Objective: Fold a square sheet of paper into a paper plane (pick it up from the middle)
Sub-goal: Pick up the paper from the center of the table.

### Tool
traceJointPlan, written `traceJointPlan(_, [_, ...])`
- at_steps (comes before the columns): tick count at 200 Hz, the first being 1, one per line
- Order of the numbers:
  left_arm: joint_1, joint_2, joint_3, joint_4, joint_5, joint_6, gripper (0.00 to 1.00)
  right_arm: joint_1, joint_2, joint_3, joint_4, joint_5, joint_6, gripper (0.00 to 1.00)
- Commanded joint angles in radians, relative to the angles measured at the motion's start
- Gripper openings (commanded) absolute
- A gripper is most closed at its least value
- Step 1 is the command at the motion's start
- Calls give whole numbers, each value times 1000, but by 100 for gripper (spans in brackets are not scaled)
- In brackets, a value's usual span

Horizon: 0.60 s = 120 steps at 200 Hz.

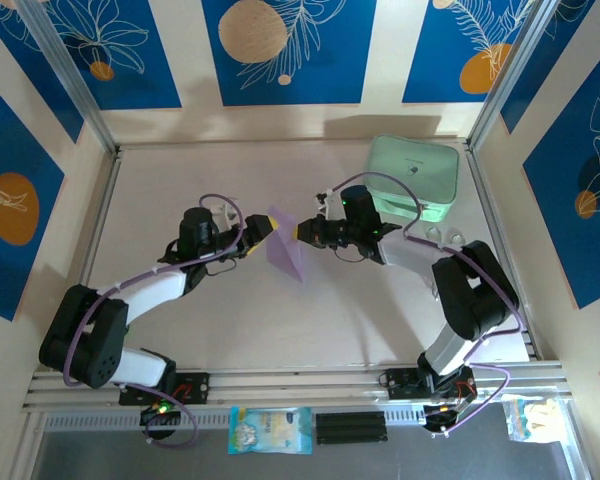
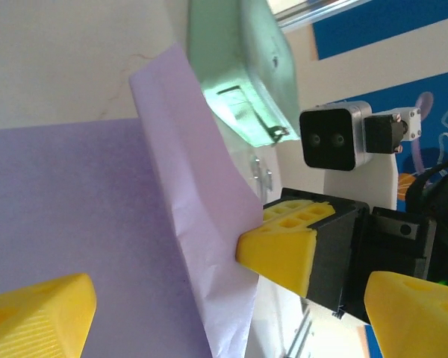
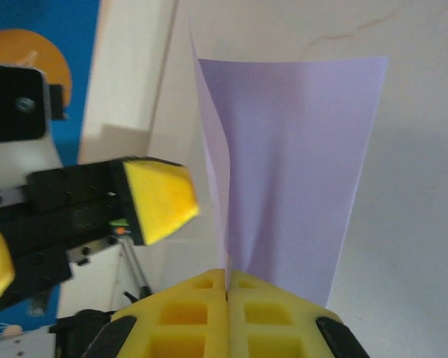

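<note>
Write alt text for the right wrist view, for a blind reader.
The right claw, shut, pinches the lower edge of a pale purple sheet of paper, which stands up with a fold along its left side. The left claw is open beside the sheet, on its left.

The upright paper (image 1: 285, 250) and the right claw (image 1: 298, 232) block the way just ahead of the left claw (image 1: 257, 240). The case (image 1: 412, 178) stands behind the right claw. Toward the bases from both claws, the table (image 1: 280, 330) is passable.

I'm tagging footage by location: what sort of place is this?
Probably a robot lab enclosure: left arm and right arm bolted to a table, aluminium frame rails, blue patterned wall panels.
</note>
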State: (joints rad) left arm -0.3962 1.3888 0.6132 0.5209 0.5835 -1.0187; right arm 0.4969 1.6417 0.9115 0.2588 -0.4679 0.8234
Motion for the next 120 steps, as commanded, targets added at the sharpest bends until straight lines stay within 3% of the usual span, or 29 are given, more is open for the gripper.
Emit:
traceJointPlan(1, [-25,16,-12,172,58,-70,93,-16,-47,-35,107,-69,115,1])
traceJointPlan(38, [-59,86,0,331,87,-142,89,-32,-59,-41,190,-106,229,2])
traceJointPlan(120, [-82,171,23,445,122,-182,53,-47,-25,-39,241,-151,310,2])
